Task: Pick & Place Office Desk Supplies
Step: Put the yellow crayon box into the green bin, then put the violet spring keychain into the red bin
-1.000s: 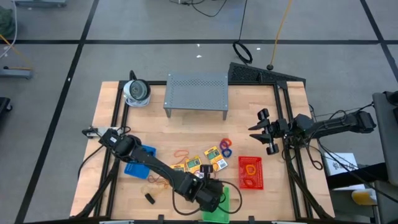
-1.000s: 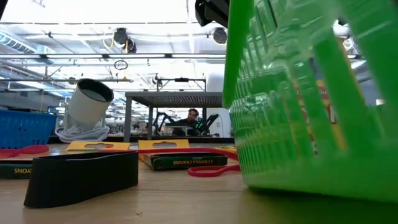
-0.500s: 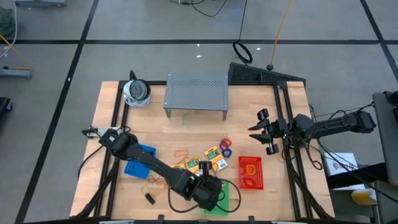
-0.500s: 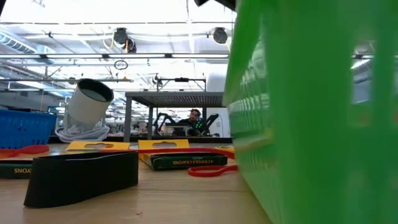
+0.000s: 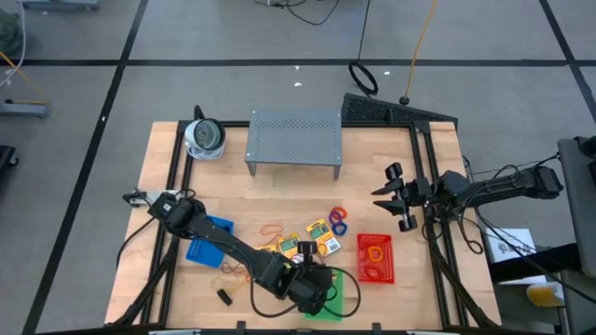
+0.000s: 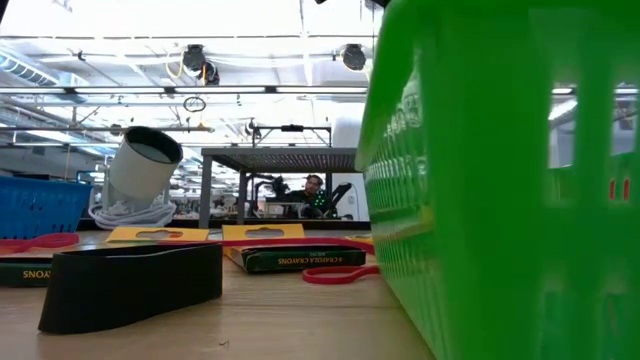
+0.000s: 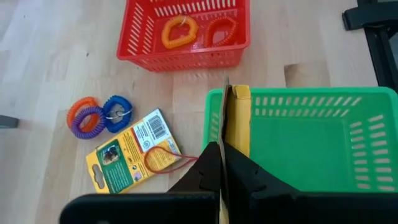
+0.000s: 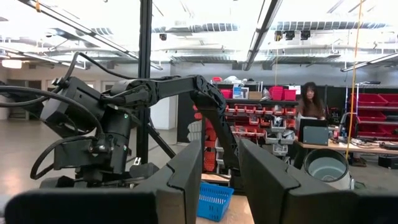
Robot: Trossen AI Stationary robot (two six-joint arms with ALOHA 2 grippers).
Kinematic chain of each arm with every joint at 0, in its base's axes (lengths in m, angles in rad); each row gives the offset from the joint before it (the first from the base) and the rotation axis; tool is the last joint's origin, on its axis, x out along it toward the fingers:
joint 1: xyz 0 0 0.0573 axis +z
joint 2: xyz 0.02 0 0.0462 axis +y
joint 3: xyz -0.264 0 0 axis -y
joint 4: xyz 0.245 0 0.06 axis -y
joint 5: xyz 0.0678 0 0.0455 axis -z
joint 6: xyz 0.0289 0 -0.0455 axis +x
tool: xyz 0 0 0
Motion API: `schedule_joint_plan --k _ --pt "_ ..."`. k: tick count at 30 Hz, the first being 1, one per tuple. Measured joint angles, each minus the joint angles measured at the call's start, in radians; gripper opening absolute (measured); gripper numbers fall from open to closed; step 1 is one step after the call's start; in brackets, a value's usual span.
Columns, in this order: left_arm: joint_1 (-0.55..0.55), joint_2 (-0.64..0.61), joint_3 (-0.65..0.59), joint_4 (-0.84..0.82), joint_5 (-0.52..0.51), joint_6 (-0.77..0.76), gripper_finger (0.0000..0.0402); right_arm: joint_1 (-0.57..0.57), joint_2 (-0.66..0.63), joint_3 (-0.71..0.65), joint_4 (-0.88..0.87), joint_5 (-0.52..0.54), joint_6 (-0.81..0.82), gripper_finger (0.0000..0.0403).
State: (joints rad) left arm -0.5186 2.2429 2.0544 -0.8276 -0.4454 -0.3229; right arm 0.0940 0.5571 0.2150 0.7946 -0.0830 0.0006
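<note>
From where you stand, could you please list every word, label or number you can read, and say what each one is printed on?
"CRAYOLA CRAYONS", seen upside down: on the dark side of the crayon box lying flat on the table.
"...YONS", seen upside down and cut off by the frame: on another crayon box at the edge of the low view.
Barcode and small print on the crayon box beside the green basket: too small to read.
Nothing else is legible.

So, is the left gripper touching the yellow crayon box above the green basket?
Touching. In the left wrist view the left gripper is shut on the crayon box, its fingers pinching the box's edge, over the green basket.
</note>
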Motion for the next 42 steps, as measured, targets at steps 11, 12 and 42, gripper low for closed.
schedule_joint_plan --k 11,12,42 --pt "0.000 0.000 0.000 0.016 0.026 0.006 0.0065 0.000 0.000 0.000 0.000 0.000 0.000 0.0100" --pt "0.001 0.000 0.000 0.016 0.026 0.005 0.0076 0.000 0.000 0.000 0.000 0.000 0.000 0.0100" --pt "0.057 0.000 0.000 0.020 0.081 0.032 0.0152 0.000 0.000 0.000 0.000 0.000 -0.062 0.0100"
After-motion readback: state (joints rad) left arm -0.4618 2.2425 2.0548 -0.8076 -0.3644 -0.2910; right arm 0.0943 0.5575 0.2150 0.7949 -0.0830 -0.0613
